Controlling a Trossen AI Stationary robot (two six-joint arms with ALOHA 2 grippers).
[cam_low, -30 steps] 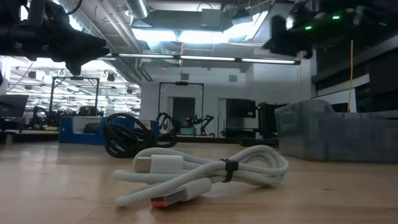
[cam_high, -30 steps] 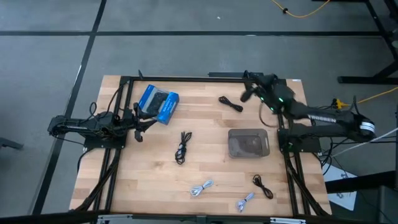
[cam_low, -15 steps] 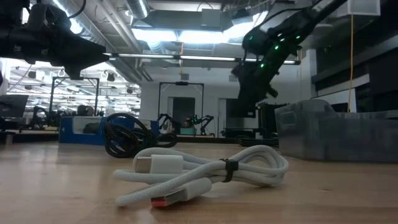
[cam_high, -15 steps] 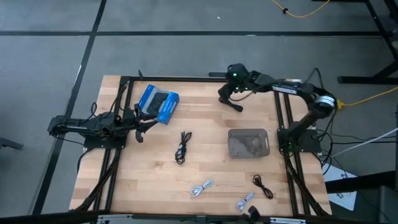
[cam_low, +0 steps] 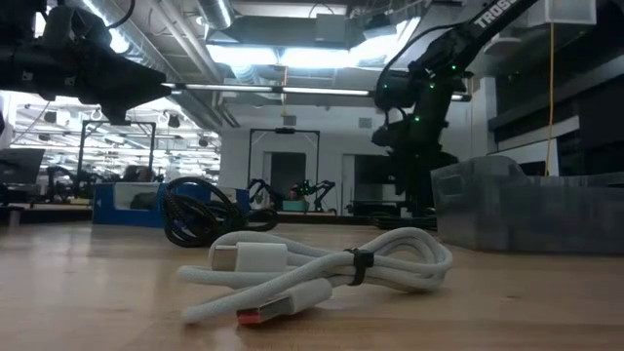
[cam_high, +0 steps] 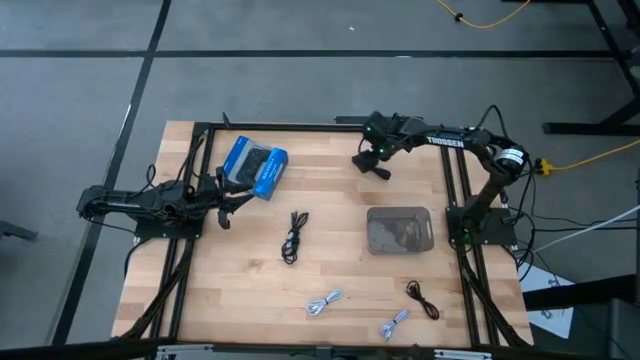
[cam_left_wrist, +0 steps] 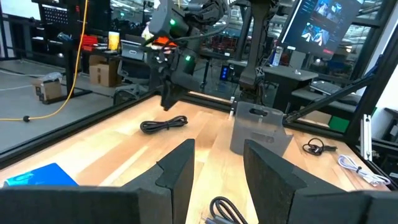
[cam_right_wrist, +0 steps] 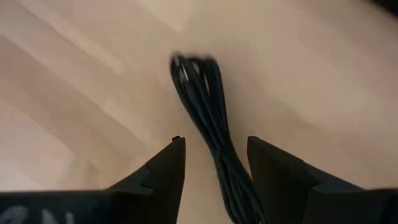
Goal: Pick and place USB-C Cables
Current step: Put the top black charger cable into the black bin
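Observation:
Five USB-C cable bundles lie flat on the wooden table. One black cable (cam_high: 372,165) is near the far edge, and another black cable (cam_high: 293,236) lies mid-table. A third black cable (cam_high: 422,298) and two white cables (cam_high: 324,302) (cam_high: 394,324) lie near the front. My right gripper (cam_high: 371,153) points down over the far black cable (cam_right_wrist: 208,106), open. Its fingers stand on either side of that cable without touching it. My left gripper (cam_high: 222,203) waits open at the table's left side.
The clear grey tray (cam_high: 400,230) sits right of centre, near my right arm's base. The blue-and-black package (cam_high: 255,166) lies at the far left. In the low view a white cable (cam_low: 322,273) lies in front, with a black cable (cam_low: 200,210) behind it.
My right gripper has swung from the table's far right corner toward the left. It has come down over the far black cable and turned to point downward. The cables have not moved.

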